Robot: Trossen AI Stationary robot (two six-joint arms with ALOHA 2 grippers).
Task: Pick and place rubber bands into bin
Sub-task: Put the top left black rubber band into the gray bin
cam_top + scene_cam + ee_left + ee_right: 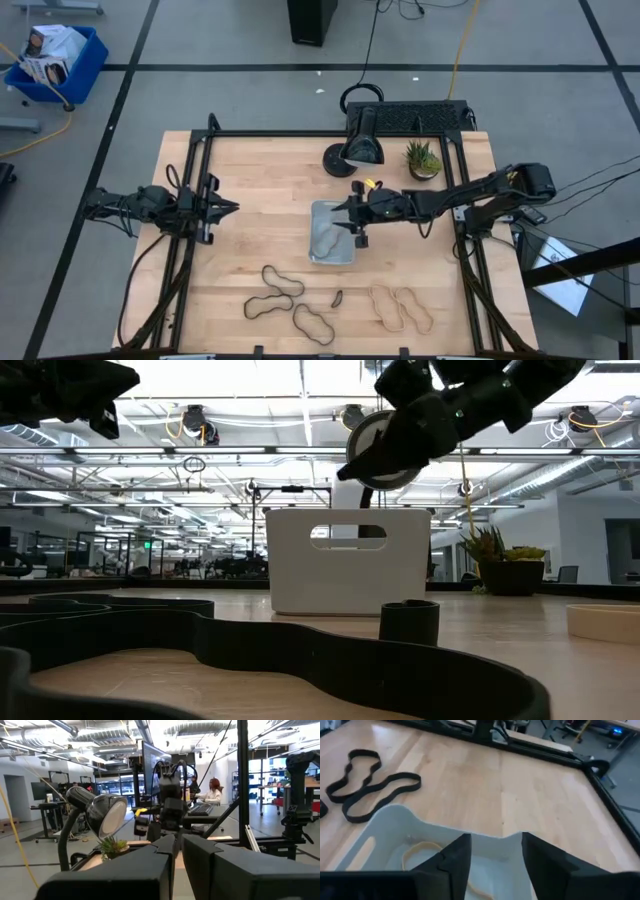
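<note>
The right gripper (350, 213) hung over the bin (322, 250) near the middle of the tabletop (270, 180), its arm reaching in from the right side. In the right wrist view its fingers (451, 861) stood apart with nothing between them, over the bin's inside. One pale rubber band (420, 851) lay curled on the bin floor below the fingers.

The remaining rubber bands lay on the bare wood along the front edge of the tabletop, well apart from the bin. Two dark bands (283, 283) formed a loose cluster at the front centre, with a tiny dark piece (337, 297) just beside them. Two pale tan bands (400, 307) sat close together to the right of that piece.

The left gripper (228, 208) waited above the left side of the tabletop, pointing toward the centre; its fingers were nearly together, with only a narrow gap and nothing held.

A black desk lamp (360, 150) and a small potted plant (423, 160) stood at the back of the tabletop.
</note>
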